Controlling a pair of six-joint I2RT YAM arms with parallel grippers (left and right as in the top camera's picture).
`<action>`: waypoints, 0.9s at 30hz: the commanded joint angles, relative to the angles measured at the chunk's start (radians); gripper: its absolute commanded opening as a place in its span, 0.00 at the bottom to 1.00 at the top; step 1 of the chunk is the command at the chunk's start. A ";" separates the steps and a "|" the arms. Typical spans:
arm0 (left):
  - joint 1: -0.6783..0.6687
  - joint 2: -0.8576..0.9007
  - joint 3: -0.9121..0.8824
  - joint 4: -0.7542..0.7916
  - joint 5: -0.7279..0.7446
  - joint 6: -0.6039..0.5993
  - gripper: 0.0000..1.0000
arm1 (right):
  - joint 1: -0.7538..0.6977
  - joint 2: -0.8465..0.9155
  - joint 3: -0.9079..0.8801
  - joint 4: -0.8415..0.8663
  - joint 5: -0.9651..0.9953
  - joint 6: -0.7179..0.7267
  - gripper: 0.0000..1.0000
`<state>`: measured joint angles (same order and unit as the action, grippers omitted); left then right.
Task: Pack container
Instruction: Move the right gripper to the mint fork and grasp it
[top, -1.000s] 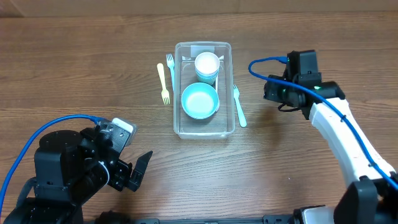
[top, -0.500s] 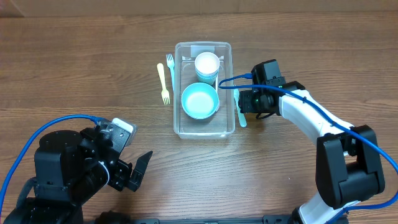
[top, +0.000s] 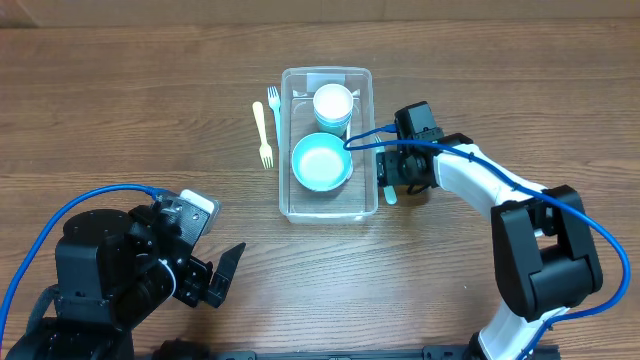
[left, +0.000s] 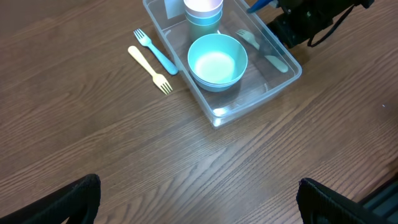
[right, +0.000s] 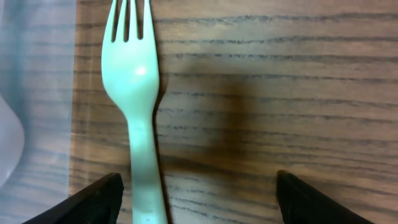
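Observation:
The clear rectangular container (top: 327, 210) stands at the table's middle and holds a light-blue bowl (top: 321, 162) and a white cup stacked on a blue one (top: 333, 105). It also shows in the left wrist view (left: 255, 102). A mint-green fork (top: 389, 192) lies on the table against its right side. My right gripper (top: 392, 172) is open low over this fork; in the right wrist view the fork (right: 138, 93) lies between the fingers (right: 196, 199), near the left one. A yellow fork (top: 262, 135) and a blue fork (top: 273, 110) lie left of the container. My left gripper (left: 199, 202) is open and empty at the front left.
Blue cables trail from both arms. The right arm's white link (top: 500, 190) stretches across the table right of the container. The left arm's raised forearm and wrist fill the front left corner.
My right arm has swung left and down from the open table to the mint-green fork beside the container. The left arm has not moved.

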<state>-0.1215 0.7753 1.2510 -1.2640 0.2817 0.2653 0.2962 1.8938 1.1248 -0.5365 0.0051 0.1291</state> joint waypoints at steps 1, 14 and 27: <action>0.008 0.003 0.001 0.004 0.023 0.016 1.00 | 0.001 0.064 -0.006 -0.002 0.057 0.001 0.82; 0.008 0.003 0.001 0.004 0.023 0.016 1.00 | -0.031 0.065 -0.006 -0.046 0.152 0.048 0.80; 0.008 0.003 0.001 0.004 0.023 0.016 1.00 | -0.041 0.065 -0.006 -0.234 -0.016 0.220 0.63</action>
<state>-0.1215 0.7753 1.2510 -1.2636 0.2817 0.2653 0.2615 1.9087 1.1595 -0.7258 0.1009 0.3099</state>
